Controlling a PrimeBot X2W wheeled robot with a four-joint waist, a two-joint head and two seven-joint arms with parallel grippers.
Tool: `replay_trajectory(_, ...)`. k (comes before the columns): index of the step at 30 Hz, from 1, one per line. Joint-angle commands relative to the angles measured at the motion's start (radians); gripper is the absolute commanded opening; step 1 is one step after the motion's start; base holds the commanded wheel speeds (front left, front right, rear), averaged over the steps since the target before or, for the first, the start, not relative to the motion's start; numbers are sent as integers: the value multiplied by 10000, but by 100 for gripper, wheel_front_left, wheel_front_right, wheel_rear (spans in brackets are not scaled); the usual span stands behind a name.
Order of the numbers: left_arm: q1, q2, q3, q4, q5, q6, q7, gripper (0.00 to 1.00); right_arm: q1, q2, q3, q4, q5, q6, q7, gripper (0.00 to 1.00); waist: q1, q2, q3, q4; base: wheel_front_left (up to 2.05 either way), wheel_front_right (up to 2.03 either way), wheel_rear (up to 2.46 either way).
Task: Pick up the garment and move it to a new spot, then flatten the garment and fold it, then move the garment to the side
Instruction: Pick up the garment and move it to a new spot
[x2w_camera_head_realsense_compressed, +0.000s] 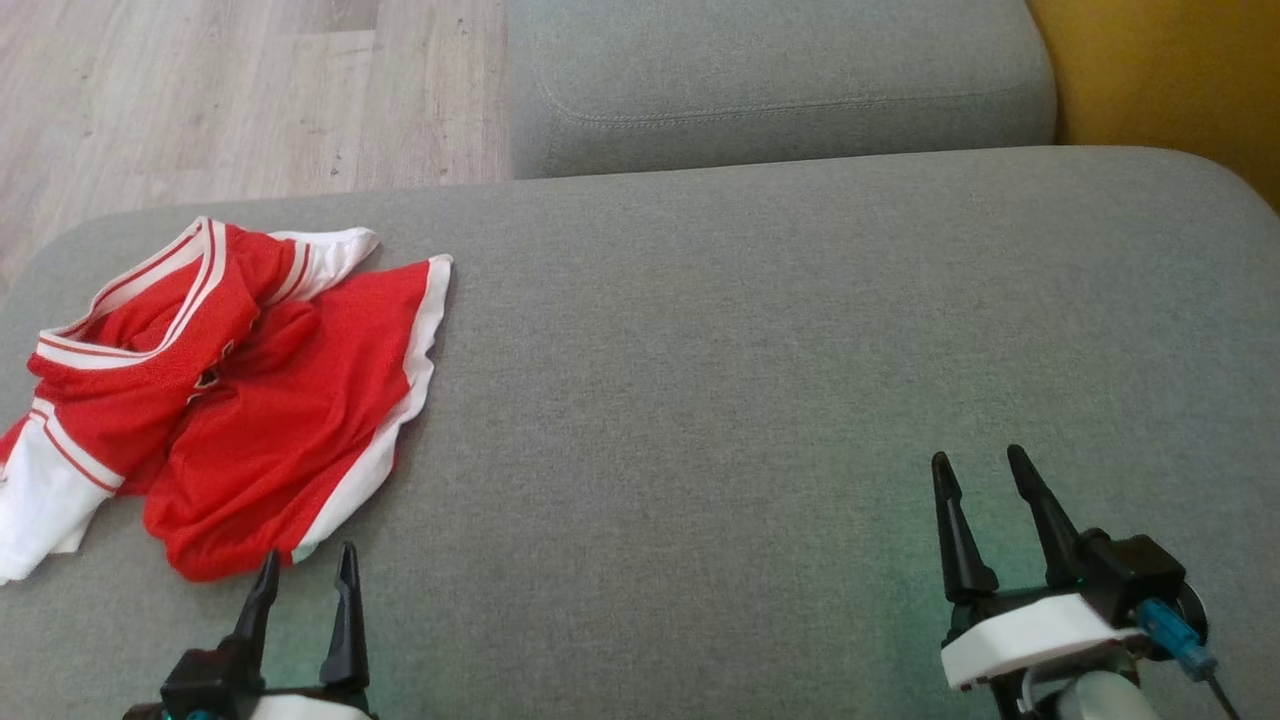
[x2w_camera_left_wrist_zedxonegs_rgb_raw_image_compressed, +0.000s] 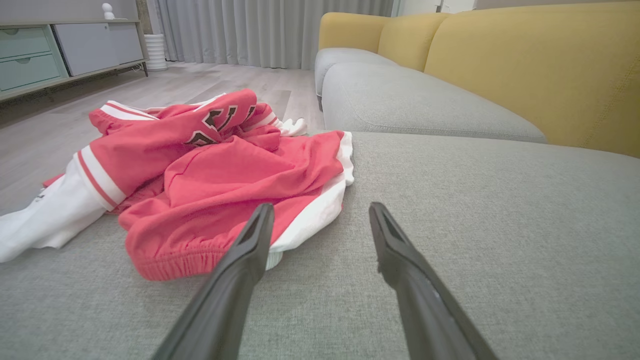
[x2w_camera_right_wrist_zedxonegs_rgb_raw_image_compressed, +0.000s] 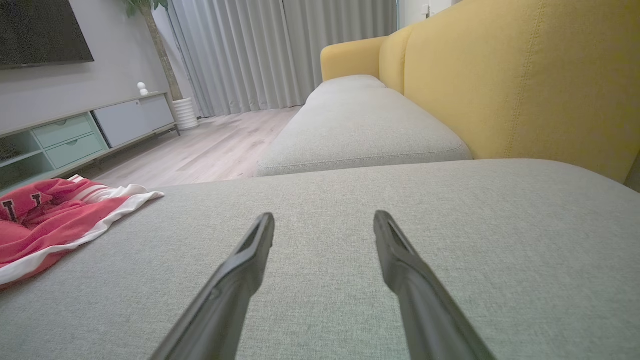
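A red garment (x2w_camera_head_realsense_compressed: 250, 400) with white trim and white stripes lies crumpled at the left end of the grey seat cushion (x2w_camera_head_realsense_compressed: 760, 350). Its elastic hem lies just ahead of my left gripper (x2w_camera_head_realsense_compressed: 308, 566), which stands open and empty at the lower left. In the left wrist view the garment (x2w_camera_left_wrist_zedxonegs_rgb_raw_image_compressed: 210, 175) bunches ahead and to the left of my left gripper (x2w_camera_left_wrist_zedxonegs_rgb_raw_image_compressed: 320, 215). My right gripper (x2w_camera_head_realsense_compressed: 980, 462) stands open over bare cushion at the lower right, far from the cloth. In the right wrist view the garment (x2w_camera_right_wrist_zedxonegs_rgb_raw_image_compressed: 55, 220) shows at the far left, away from my right gripper (x2w_camera_right_wrist_zedxonegs_rgb_raw_image_compressed: 324, 222).
A second grey cushion (x2w_camera_head_realsense_compressed: 780, 90) adjoins at the back, and a yellow backrest (x2w_camera_head_realsense_compressed: 1170, 80) rises on the right. Wooden floor (x2w_camera_head_realsense_compressed: 220, 100) lies beyond the cushion's far left edge. A low cabinet (x2w_camera_right_wrist_zedxonegs_rgb_raw_image_compressed: 85, 130), a plant pot and curtains stand across the room.
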Motion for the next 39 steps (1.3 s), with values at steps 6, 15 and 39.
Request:
replay_trajectory(6, -496, 90, 252, -190, 74, 16, -122, 100, -6, -87, 157, -291, 41, 79, -120, 100, 0, 0, -82, 641, 0, 0, 0)
replay_trajectory(15, -276, 293, 195, -129, 37, 8, -122, 100, 72, -87, 460, -327, 191, 79, -120, 100, 0, 0, -280, 2781, 0, 0, 0)
replay_trajectory(39, -3191, 1983, 36, -1528, -1892, 4, 1238, 100, -1253, -359, 977, -686, -527, 79, -120, 100, 0, 0, 2889, 2127, 0, 0, 0)
